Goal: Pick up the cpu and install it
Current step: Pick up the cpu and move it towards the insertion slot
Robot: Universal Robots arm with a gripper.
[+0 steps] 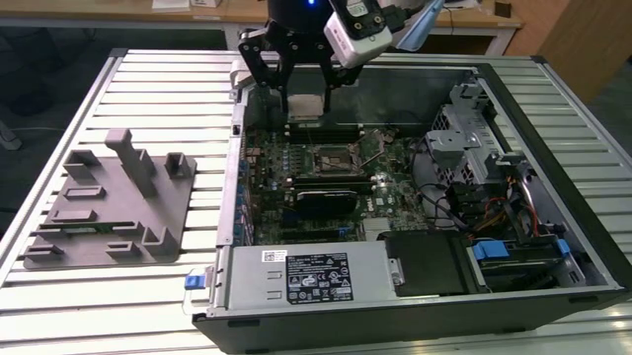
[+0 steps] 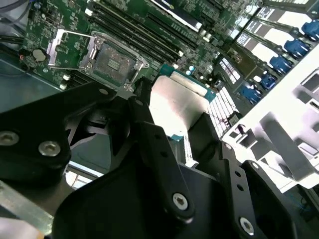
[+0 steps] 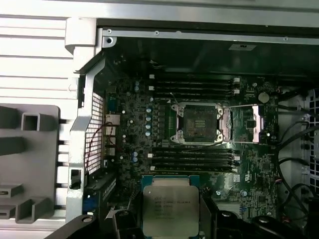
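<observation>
Exterior view first: near the top middle of the frame, your black jaws hang over the open case (image 1: 415, 325). They are closed on the cpu (image 1: 306, 108) and pinch it from two sides. The cpu is up in the air, not touching the green board (image 1: 395, 192). The socket (image 1: 336, 155) sits lower in the frame, near the middle of the case, apart from the cpu. The case lies on its side on the slatted bench (image 1: 148, 81). A grey tray (image 1: 109, 200) rests on the bench at the exterior view's left, near the case.

In the first wrist view you see the cpu (image 3: 171, 209) with its silvery top facing the camera and the jaws on two sides of it. The socket (image 3: 198, 123) shows its dark middle, and its metal lid (image 3: 246, 124) is flipped open right beside it. Long memory slots (image 3: 192, 87) run along two sides of the socket.

In the second wrist view the cpu (image 2: 177, 102) looks pale between the jaws. The socket (image 2: 113, 62) lies on the board past it.
</observation>
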